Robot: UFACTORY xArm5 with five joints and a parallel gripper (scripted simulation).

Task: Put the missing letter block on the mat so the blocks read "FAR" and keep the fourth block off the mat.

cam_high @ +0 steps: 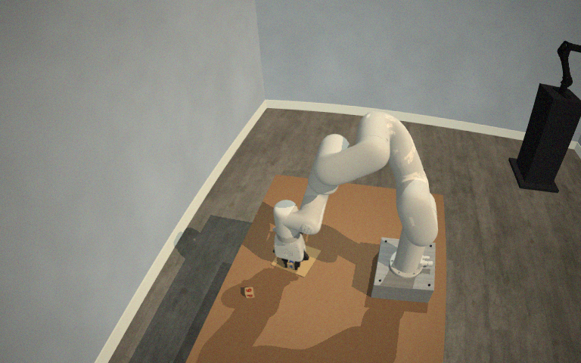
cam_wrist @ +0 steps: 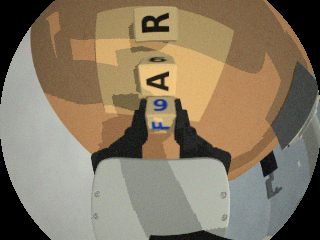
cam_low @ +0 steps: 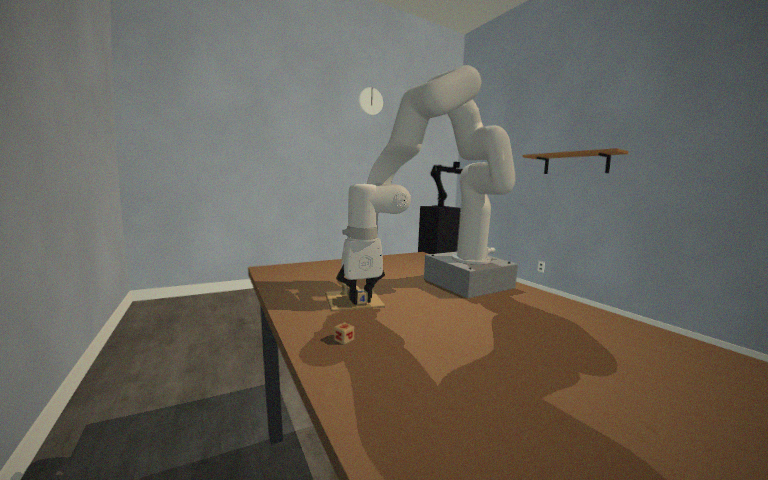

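The F block [cam_wrist: 160, 119] is held in the pincer [cam_wrist: 160, 135], at 6 o'clock of the A block [cam_wrist: 160, 79]. If released crooked, the A block may be nudged or the row bent.

Black jaws clamp the tan wooden F block [cam_wrist: 160, 119] just beside the tan A block [cam_wrist: 159, 79]; the R block [cam_wrist: 156, 24] lies beyond.

We see the gripper [cam_wrist: 160, 135] closed on the F block [cam_wrist: 160, 118], low over the mat [cam_high: 312, 258]. The A block [cam_wrist: 158, 80] stands just beyond, the R block [cam_wrist: 156, 24] behind it. The red-lettered block [cam_low: 343, 332] lies well apart.
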